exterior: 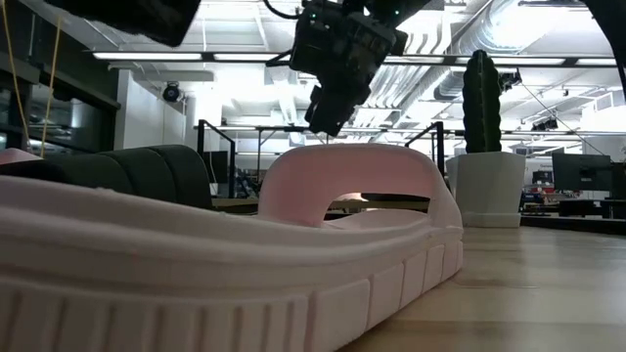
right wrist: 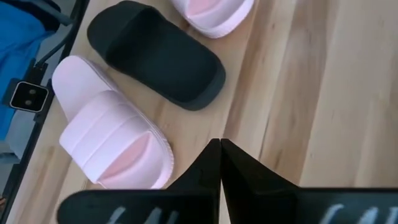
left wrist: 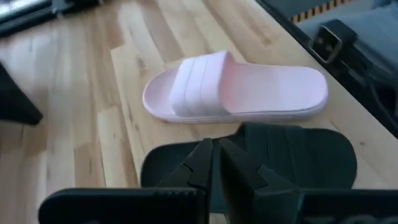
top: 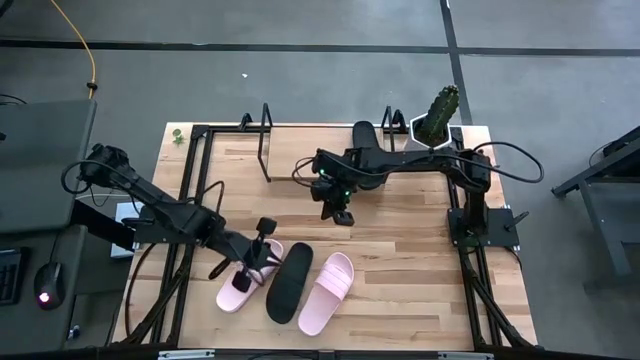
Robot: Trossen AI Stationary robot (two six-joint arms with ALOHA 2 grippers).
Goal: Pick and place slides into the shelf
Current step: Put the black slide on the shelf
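Three slides lie side by side near the front edge of the wooden surface point(top: 400, 250): a pale pink slide point(top: 243, 280), a black slide point(top: 289, 282) in the middle, and a second pink slide point(top: 327, 292) nearest the centre. Each has a wide ribbed strap and an open toe. A second black slide point(top: 364, 137) lies on the shelf point(top: 300, 150), its light board at the back of the surface beside a white pot with a cactus point(top: 437, 117).

The left gripper point(top: 262, 262) hangs over the first pink slide and the black one, jaws clenched together on nothing. The right gripper point(top: 337, 208) hovers in front of the shelf, jaws also pressed together and empty. Bare wood lies open between the shelf and the row.

In the low view a pink slide fills the foreground and hides most of the surface.
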